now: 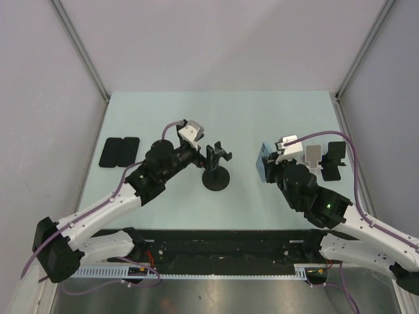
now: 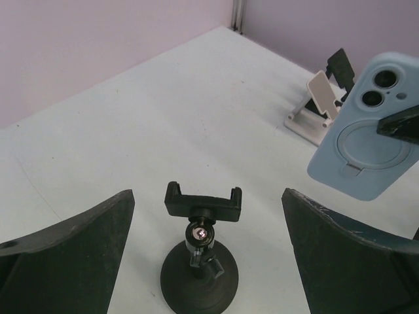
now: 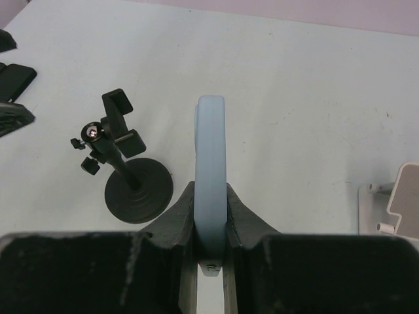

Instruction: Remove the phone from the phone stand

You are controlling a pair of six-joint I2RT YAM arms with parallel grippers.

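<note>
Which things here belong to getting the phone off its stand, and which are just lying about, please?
Job: blue phone; round-based black phone stand; right gripper, jaws shut on the phone.
Lying about: white folding stand; black folding stand beside it; two flat black slabs at the left.

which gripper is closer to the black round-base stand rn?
Left. The left gripper is open just short of the black stand, facing its empty clamp. The right gripper is off to the stand's right, apart from it, shut on the blue phone.
</note>
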